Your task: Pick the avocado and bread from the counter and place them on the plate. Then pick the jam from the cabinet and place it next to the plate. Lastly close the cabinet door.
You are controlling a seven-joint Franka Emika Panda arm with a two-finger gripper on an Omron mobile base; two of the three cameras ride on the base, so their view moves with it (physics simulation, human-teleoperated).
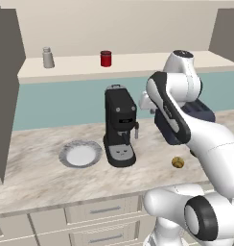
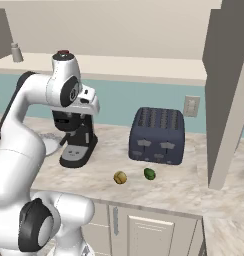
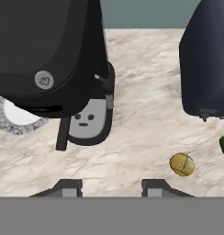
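The avocado [image 2: 149, 173] lies on the counter [image 2: 184, 187] just in front of the dark blue toaster [image 2: 157, 135], with the bread [image 2: 120, 177] close beside it on the side towards the black coffee machine [image 1: 120, 126]. The plate [image 1: 80, 153] sits on the far side of that machine from the toaster. The jam [image 1: 106, 58] stands on the open cabinet's shelf [image 1: 76, 67], above the machine, with a grey-white shaker [image 1: 48, 57] further along. The gripper [image 3: 111, 187] hangs above the counter in front of the machine, fingers spread apart with nothing between them.

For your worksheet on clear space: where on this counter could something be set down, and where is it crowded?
Free: the counter left of and in front of the plate. Also the strip between coffee machine and bread. Crowded: by the toaster, where bread and avocado lie close.
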